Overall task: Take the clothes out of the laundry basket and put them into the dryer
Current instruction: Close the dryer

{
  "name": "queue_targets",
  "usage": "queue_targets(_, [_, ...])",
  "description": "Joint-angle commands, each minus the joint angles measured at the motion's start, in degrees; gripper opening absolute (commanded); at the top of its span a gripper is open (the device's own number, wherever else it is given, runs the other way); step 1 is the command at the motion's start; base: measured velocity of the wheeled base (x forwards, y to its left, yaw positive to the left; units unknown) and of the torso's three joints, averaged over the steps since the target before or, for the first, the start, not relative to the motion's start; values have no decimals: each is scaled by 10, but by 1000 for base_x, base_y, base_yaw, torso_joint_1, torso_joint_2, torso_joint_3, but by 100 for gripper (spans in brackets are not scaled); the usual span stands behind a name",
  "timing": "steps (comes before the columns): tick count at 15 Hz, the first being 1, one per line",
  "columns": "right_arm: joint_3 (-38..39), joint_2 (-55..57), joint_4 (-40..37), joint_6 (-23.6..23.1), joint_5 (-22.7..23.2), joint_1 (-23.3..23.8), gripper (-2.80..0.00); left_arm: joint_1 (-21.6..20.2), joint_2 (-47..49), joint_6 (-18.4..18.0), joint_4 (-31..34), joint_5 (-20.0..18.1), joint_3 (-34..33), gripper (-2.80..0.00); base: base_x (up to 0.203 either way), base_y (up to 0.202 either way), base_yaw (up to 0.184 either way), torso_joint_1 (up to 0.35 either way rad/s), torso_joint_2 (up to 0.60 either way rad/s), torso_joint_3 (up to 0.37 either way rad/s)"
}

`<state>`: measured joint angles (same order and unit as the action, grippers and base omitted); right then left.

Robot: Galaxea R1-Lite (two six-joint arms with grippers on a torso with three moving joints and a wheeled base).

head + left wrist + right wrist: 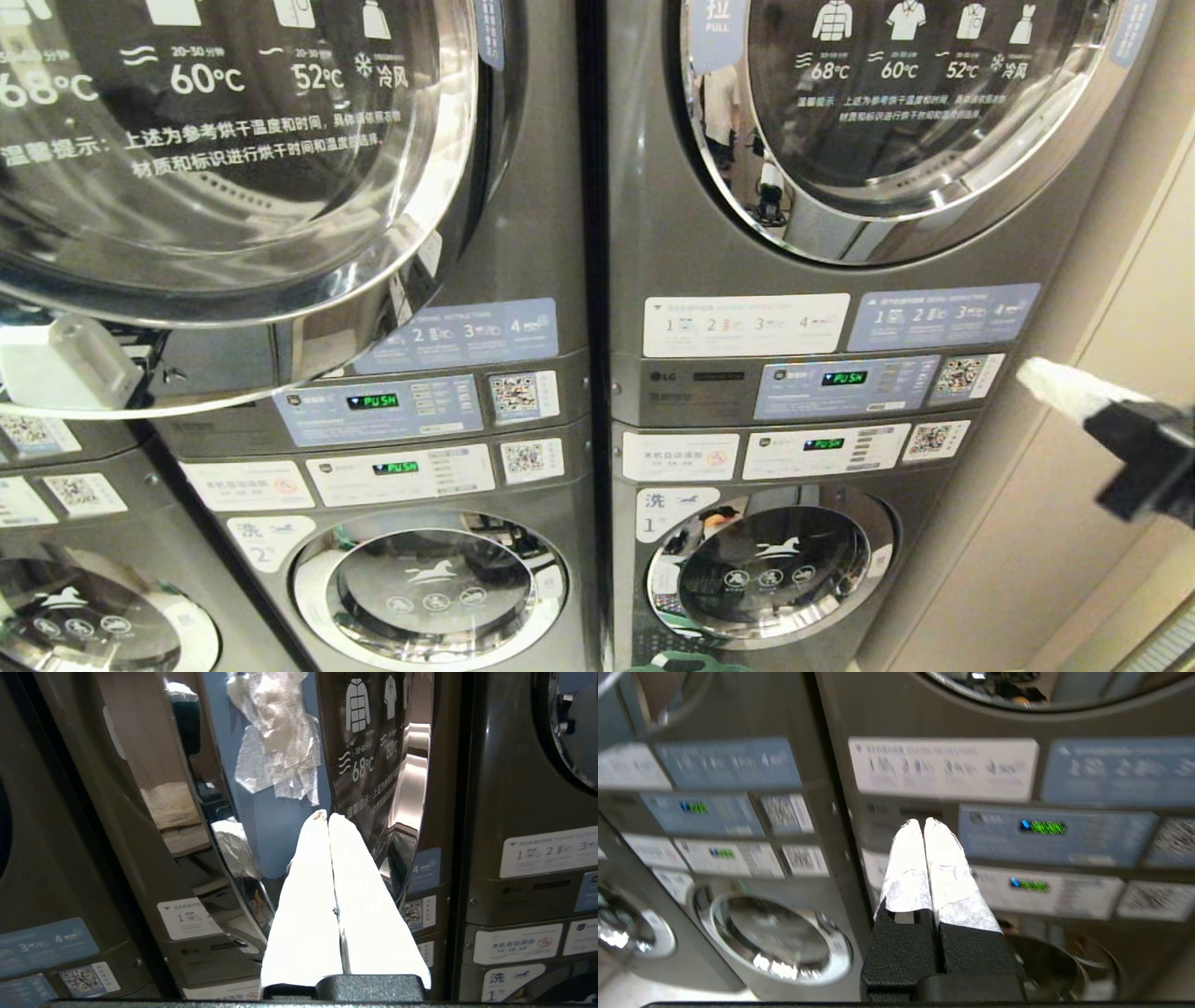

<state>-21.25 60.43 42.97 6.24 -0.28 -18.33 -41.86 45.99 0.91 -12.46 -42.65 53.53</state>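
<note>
The left stack's upper dryer has its round glass door [233, 187] swung open towards me. In the left wrist view, a crumpled white film [275, 751] and a blue sticker [275, 830] show on the front of that door [373, 765]. My left gripper [327, 814] is shut and empty, pointing at the gap beside the door edge. My right gripper [1032, 373] hangs at the far right, level with the control panels, shut with nothing in it [923, 821]. The laundry basket is mostly out of view.
The right stack's dryer door [896, 112] is closed. Control panels [845, 385] and two lower washer doors [429, 583] [770, 569] sit below. A beige wall [1120, 280] runs along the right. A green edge [686, 663] peeks in at the bottom.
</note>
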Motion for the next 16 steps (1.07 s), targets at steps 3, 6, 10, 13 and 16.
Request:
queue_targets(3, [93, -287, -170, -56, 2, 13, -280, -4, 70, -30, -41, 27, 0, -280, 0, 0, 0, 0, 0, 0])
queue_targets(6, [144, -437, -285, -122, -26, 16, -280, -4, 145, -34, -121, 67, -1, -280, 0, 0, 0, 0, 0, 0])
queue_targets(10, [210, -449, -350, -130, -124, 19, -280, 7, 211, -47, -194, 76, -32, -280, 0, 0, 0, 0, 0, 0])
queue_targets(13, [183, -449, -462, -75, -47, 19, -280, 19, 268, -64, -250, 75, -39, -280, 0, 0, 0, 0, 0, 0])
queue_targets(16, [184, -449, -494, -59, -6, 18, -280, 42, 294, -67, -294, 76, -42, -280, 0, 0, 0, 0, 0, 0])
